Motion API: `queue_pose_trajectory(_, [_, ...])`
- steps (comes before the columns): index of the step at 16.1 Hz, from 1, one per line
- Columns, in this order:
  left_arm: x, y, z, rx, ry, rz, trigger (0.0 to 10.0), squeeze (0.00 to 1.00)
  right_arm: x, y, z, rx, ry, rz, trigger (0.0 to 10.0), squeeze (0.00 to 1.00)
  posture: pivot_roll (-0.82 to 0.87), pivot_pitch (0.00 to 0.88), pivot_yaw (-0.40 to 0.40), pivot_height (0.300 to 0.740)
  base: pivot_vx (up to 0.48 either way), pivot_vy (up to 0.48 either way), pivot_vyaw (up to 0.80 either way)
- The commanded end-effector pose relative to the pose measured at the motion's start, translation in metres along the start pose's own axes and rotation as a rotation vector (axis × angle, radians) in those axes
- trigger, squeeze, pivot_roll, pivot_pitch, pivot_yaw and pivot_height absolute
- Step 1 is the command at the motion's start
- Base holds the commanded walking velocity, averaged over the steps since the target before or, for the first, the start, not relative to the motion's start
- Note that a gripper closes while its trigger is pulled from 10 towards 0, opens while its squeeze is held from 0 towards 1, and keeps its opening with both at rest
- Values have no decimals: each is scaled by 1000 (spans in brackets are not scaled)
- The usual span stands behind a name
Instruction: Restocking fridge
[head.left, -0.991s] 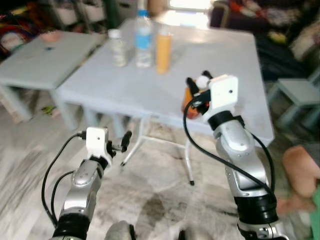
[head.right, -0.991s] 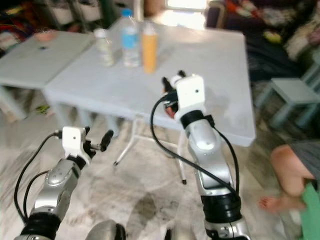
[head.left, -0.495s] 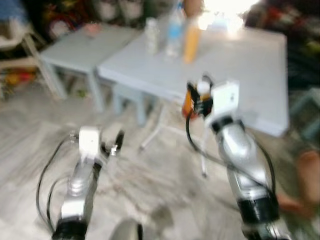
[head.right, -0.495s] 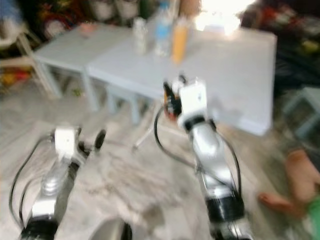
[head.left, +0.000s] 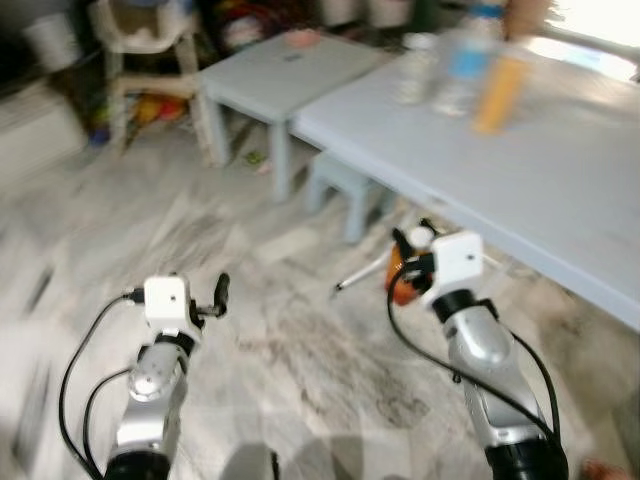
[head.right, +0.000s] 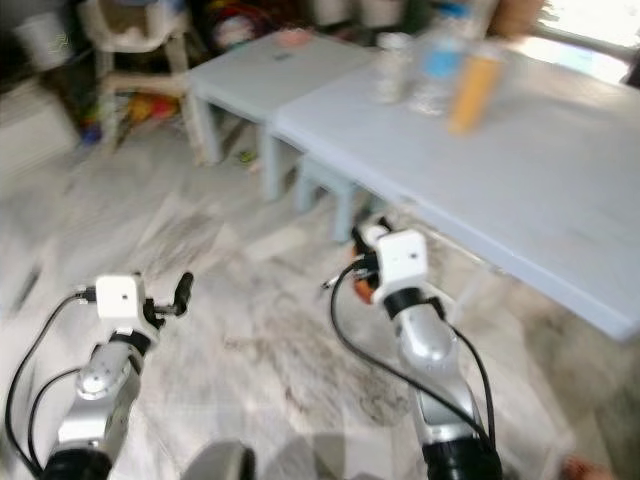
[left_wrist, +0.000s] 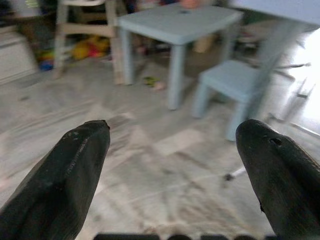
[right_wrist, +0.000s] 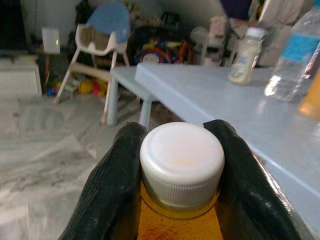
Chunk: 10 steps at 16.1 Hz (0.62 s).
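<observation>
Right end effector (right_wrist: 177, 200): clamped on orange bottle (right_wrist: 181, 220), carried.
Left end effector (left_wrist: 175, 175): fingers apart, empty.
Remaining: three bottles (head.left: 455, 65) on bench (head.left: 560, 170) at 1 o'clock; fridge unreached.

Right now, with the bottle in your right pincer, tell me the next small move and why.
Probably keep walking with the grip unchanged. The right pincer is shut on the orange bottle with the white cap, so the load looks secure. The left pincer is open and holds nothing. The grey table lies off to the right, and no fridge is visible ahead, so the carry looks unfinished.

A lived-in home: child's high chair (right_wrist: 102, 37), toys (right_wrist: 159, 51), low plastic tables (head.left: 283, 75), marble floor (head.left: 250, 330).
</observation>
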<state>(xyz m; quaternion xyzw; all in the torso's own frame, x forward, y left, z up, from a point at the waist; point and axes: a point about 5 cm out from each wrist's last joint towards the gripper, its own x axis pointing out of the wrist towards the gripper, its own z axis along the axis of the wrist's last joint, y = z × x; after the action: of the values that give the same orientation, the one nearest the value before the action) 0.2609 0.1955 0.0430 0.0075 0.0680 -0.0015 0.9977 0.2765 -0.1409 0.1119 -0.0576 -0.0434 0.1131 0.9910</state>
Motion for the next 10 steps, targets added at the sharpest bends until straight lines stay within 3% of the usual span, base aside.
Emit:
queue_pose_trajectory(1, [2,9,8,23,-33,41,10000,0,5,6,13,7,-74,16,10000,0,48,0,-13,740,0,0,800])
queue_pose_trajectory(4, [5,9,18,40,-82,107,10000,0,5,9,13,16,-82,29,10000,0,58,0,-34,740,0,0,800])
queue_pose_trajectory(7, [-1,6,-1,32,-10,101,10000,0,8,15,11,14,-84,67,10000,0,40,0,-39,740,0,0,800])
queue_pose_trajectory(10, [2,2,1,21,-16,99,10000,0,8,13,12,1,-90,66,10000,0,34,0,-42,740,0,0,800])
